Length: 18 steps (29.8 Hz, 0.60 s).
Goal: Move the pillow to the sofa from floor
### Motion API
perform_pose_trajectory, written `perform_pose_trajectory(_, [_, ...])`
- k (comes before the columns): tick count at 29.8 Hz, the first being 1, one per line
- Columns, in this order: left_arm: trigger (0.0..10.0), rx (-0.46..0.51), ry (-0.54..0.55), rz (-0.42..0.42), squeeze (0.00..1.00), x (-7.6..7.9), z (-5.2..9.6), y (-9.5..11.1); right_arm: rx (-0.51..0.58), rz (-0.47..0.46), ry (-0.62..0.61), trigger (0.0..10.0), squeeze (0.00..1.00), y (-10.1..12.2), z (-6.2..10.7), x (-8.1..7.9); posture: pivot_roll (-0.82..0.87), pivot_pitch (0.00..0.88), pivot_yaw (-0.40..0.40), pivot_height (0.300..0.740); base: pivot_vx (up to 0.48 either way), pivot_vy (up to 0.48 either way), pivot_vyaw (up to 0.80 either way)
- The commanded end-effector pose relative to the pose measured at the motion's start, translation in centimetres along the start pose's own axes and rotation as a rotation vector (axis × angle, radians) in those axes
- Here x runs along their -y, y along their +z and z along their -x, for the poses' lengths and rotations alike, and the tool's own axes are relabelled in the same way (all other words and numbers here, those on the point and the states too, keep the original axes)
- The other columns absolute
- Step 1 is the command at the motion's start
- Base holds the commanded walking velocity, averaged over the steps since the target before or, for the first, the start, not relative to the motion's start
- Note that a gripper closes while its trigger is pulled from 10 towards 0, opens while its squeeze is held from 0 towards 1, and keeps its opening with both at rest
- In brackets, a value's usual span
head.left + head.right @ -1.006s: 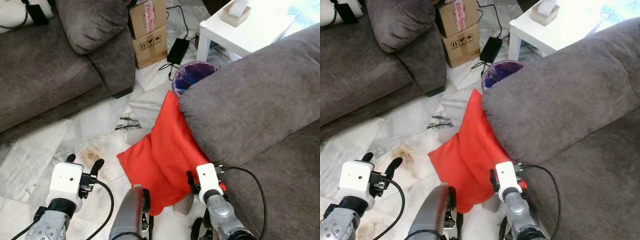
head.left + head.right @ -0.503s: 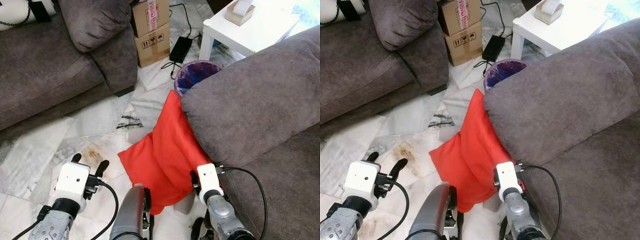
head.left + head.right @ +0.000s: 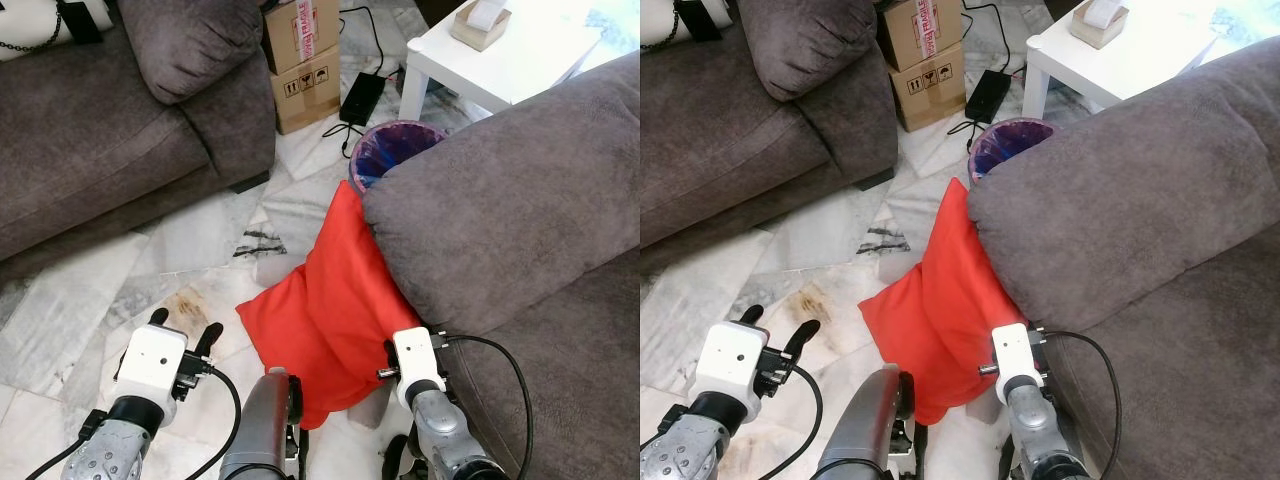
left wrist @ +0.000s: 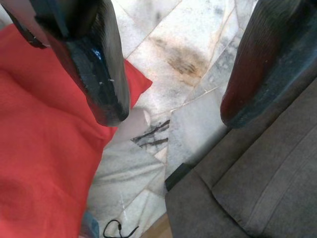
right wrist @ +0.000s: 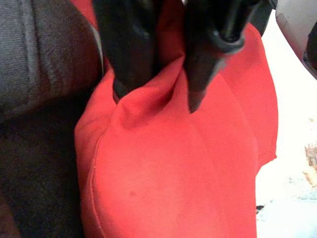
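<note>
A red pillow (image 3: 325,300) lies on the marble floor, its upper part leaning against the arm of the grey sofa (image 3: 500,200) on my right. My right gripper (image 5: 158,94) is at the pillow's lower right edge, beside the sofa base. It is shut, and its black fingers (image 5: 131,54) pinch a raised fold of the red fabric. My left gripper (image 3: 185,325) hovers open over the bare floor, left of the pillow's near corner. In the left wrist view, the left gripper (image 4: 173,116) has nothing between its two fingers.
A second grey sofa (image 3: 90,150) runs along the left. Behind the pillow stand a bin with a purple liner (image 3: 393,150), a cardboard box (image 3: 300,60), a black adapter with cables (image 3: 358,95) and a white table (image 3: 510,50). Open floor lies at the left front.
My left gripper has drifted a little to the right, toward the pillow. The right gripper stays at the pillow's edge, and the pillow has not moved.
</note>
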State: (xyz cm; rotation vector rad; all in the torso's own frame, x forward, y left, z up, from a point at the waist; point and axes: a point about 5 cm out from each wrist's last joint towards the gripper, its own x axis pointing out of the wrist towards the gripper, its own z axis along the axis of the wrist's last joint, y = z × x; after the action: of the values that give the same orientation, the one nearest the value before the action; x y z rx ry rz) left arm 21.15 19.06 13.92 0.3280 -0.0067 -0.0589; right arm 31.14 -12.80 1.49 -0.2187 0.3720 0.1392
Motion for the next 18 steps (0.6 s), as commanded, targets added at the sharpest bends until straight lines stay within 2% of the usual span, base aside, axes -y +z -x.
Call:
perform_pose_trajectory(1, [10.0, -0.054, -0.007, -0.009, 0.0, 0.0, 0.5, -1.0, -0.056, -0.021, 0.043, 0.0, 0.0, -1.7, 0.7, -1.3, 0.38, 0.481, 0.132, 0.624, 0.0, 0.0, 0.0])
perform_pose_trajectory(7, [10.0, -0.058, -0.006, -0.006, 0.0, 0.0, 0.4, -1.1, -0.059, -0.02, 0.066, 0.0, 0.0, -2.0, 0.9, -1.9, 0.38, 0.478, 0.13, 0.624, 0.0, 0.0, 0.0])
perform_pose_trajectory(12, [10.0, -0.067, -0.009, 0.004, 0.0, 0.3, 0.5, -1.5, -0.046, -0.06, 0.111, 0.0, 0.0, -2.3, 1.2, -3.0, 0.36, 0.467, 0.124, 0.624, 0.0, 0.0, 0.0])
perform_pose_trajectory(18, [10.0, -0.069, -0.012, 0.012, 0.0, 0.6, -0.2, -2.0, -0.043, -0.17, 0.09, 0.0, 0.0, -2.3, 1.3, -3.0, 0.34, 0.441, 0.113, 0.624, 0.0, 0.0, 0.0])
